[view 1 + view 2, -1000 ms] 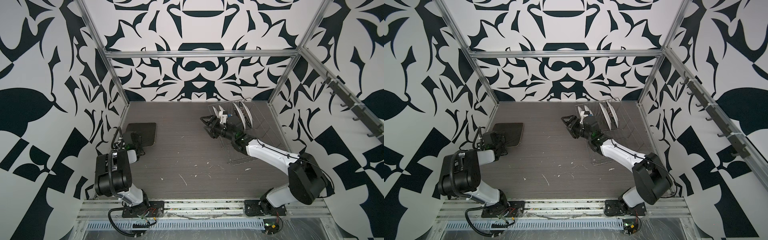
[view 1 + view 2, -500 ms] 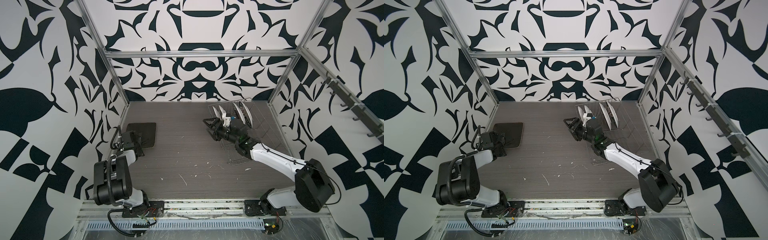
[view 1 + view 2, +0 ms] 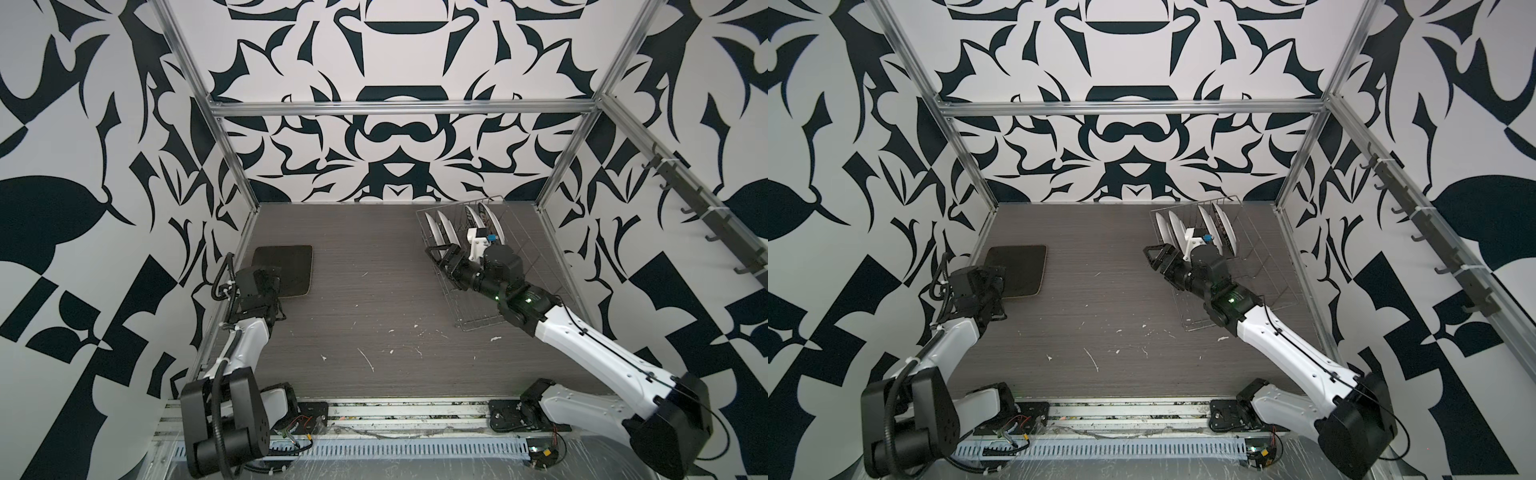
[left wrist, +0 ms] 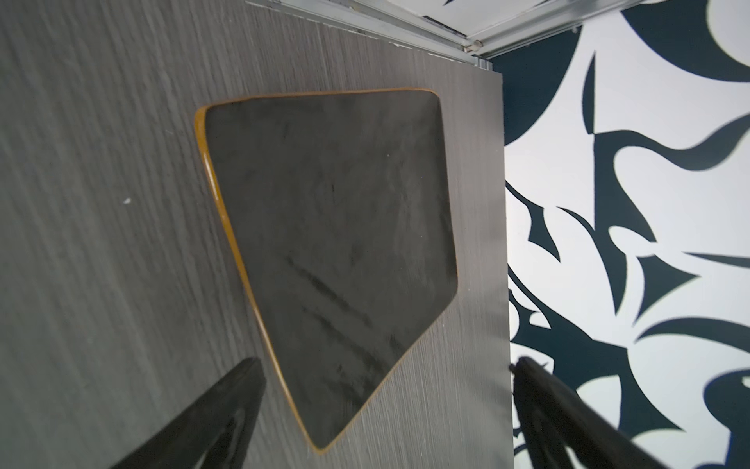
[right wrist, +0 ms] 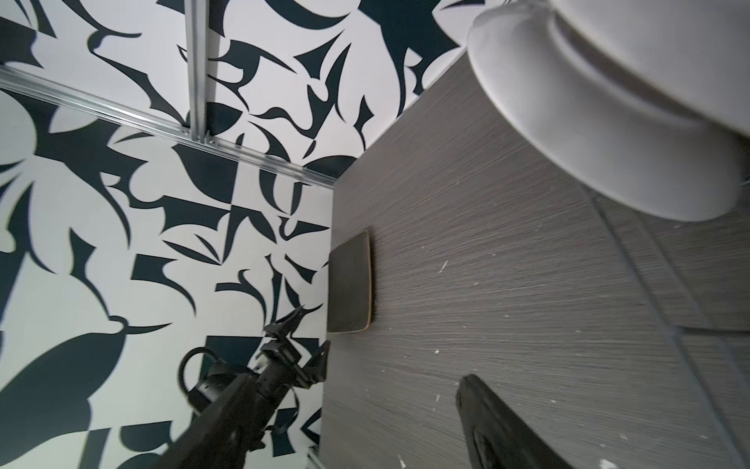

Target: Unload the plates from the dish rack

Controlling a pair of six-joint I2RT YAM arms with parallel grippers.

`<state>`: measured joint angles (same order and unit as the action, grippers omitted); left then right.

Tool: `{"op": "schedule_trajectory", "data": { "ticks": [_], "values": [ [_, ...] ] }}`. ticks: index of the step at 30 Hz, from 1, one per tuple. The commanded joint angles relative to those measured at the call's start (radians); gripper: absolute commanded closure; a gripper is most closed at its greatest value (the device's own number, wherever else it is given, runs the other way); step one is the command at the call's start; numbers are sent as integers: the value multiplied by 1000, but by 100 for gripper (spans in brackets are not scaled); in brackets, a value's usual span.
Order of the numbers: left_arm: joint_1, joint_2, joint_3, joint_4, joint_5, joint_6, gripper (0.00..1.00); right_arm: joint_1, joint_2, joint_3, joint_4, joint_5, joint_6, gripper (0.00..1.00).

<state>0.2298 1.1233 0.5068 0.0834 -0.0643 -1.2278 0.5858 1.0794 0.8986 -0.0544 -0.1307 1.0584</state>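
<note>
Several white plates point(image 3: 446, 226) point(image 3: 1177, 228) stand upright in the back end of the silver wire dish rack point(image 3: 528, 257) point(image 3: 1266, 266) at the right rear of the table. My right gripper point(image 3: 442, 253) point(image 3: 1158, 253) point(image 5: 357, 379) is open and empty, just in front of the nearest plate point(image 5: 588, 101), not touching it. A dark rounded-square plate point(image 3: 286, 266) point(image 3: 1019, 266) point(image 4: 337, 243) point(image 5: 349, 284) lies flat at the left rear of the table. My left gripper point(image 3: 270, 286) point(image 3: 984, 282) point(image 4: 387, 361) hangs open over its near corner, holding nothing.
The dark plate lies close to the left wall and the table's left edge point(image 4: 503, 243). A rail of hooks point(image 3: 706, 224) runs along the right wall. White specks point(image 3: 368, 361) dot the wood-grain table. The arm bases sit on the front rail point(image 3: 395, 409).
My right gripper has moved right and closer to the plates in the rack. The left arm's elbow has dropped toward the front rail, and its gripper stays at the dark plate's near corner.
</note>
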Motion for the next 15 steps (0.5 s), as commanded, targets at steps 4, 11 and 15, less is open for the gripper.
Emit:
{"op": "schedule_trajectory", "data": {
  "ticks": [4, 11, 15],
  "values": [
    [1, -145, -13, -92, 138, 188, 1, -5, -87, 200, -396, 248, -383, 18],
    [-60, -237, 9, -168, 323, 361, 1, -6, -34, 302, -616, 509, -612, 18],
    [-153, -280, -8, -196, 319, 386, 1, -6, 61, 363, -714, 657, -714, 16]
  ]
}}
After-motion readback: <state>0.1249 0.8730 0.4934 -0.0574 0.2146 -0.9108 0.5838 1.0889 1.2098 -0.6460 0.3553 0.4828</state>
